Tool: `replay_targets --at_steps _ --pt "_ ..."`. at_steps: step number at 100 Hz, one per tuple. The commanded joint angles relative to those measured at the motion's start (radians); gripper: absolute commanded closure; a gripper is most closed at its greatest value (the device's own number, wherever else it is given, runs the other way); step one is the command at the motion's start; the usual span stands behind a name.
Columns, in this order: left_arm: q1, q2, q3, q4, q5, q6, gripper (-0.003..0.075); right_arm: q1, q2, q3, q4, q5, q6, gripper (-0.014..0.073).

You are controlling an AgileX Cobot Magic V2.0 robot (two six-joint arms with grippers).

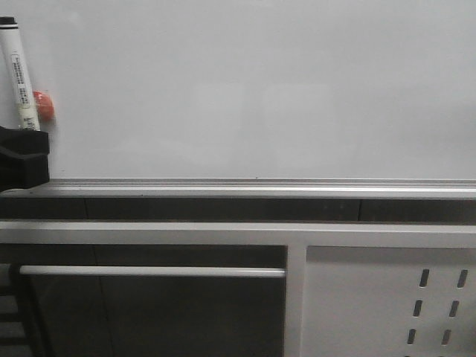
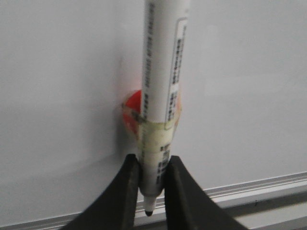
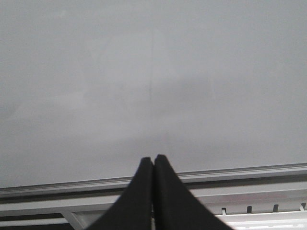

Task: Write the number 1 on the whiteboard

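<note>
The whiteboard [image 1: 260,89] fills the upper part of the front view, with its silver bottom rail [image 1: 260,186] below. No black stroke of the number 1 shows on it. My left gripper [image 1: 22,152] is at the far left, just above the rail, shut on a white marker [image 1: 18,74] that stands upright in front of the board. In the left wrist view the gripper [image 2: 153,160] clamps the marker [image 2: 160,72] near its black tip [image 2: 148,212], which pokes out past the fingers. My right gripper [image 3: 153,158] is shut and empty, facing the board [image 3: 216,72].
A round red-orange object [image 1: 45,106] sits on the board right behind the marker, also in the left wrist view [image 2: 130,110]. Below the rail are a white perforated metal panel [image 1: 387,305] at right and a horizontal silver bar [image 1: 149,271] at left.
</note>
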Motion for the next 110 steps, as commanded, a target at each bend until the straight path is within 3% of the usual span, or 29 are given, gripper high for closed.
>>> replay_targets --at_steps 1,60,83,96,103,110 --pt "-0.007 -0.026 -0.014 0.050 -0.225 -0.005 0.0738 0.001 0.017 -0.032 0.000 -0.077 -0.007 0.0673" --pt "-0.007 -0.221 0.064 0.400 -0.179 0.000 0.0738 0.001 0.017 -0.032 0.000 -0.087 -0.007 0.0673" --pt "-0.007 -0.371 0.062 0.481 0.105 0.000 0.0738 0.001 0.017 -0.027 0.072 -0.078 -0.007 0.0673" --pt "-0.007 -0.489 0.033 0.595 0.333 -0.052 0.0738 0.001 0.017 -0.027 0.139 -0.017 -0.019 0.0673" --pt "-0.013 -0.554 0.000 0.669 0.498 -0.110 0.0738 0.001 0.017 -0.027 0.190 0.030 -0.109 0.0673" --pt "-0.036 -0.614 -0.044 0.735 0.676 -0.149 0.0738 0.001 0.017 -0.027 0.289 0.081 -0.278 0.0673"
